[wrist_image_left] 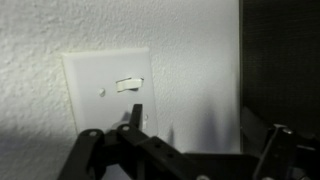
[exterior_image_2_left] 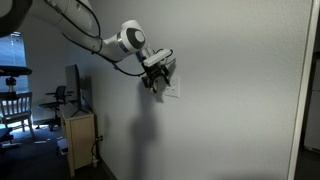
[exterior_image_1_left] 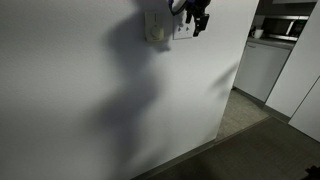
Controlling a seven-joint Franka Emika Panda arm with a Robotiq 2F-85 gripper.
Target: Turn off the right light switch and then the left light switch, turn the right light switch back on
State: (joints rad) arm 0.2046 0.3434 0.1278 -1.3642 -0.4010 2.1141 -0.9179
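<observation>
right light switch (wrist_image_left: 128, 84): small white stub on the wall plate (wrist_image_left: 85, 70), right of its middle, close in front of the gripper (exterior_image_2_left: 160, 80)
left light switch (wrist_image_left: 101, 93): mostly hidden by the gripper, tbh can't make out more
gripper state: jaws apart in the wrist view, nothing between them
handling: guessing hard plastic with a stiff snap, fixed in place. No grabbing, just nudge the stub's tip with one finger
surfaces: plate smooth, flat, squarish; wall (wrist_image_left: 30, 30) is bumpy textured paint

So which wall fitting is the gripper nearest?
The white switch plate, right of the cream box in an exterior view; the gripper overlaps its edge, while the box stands clear.
</observation>
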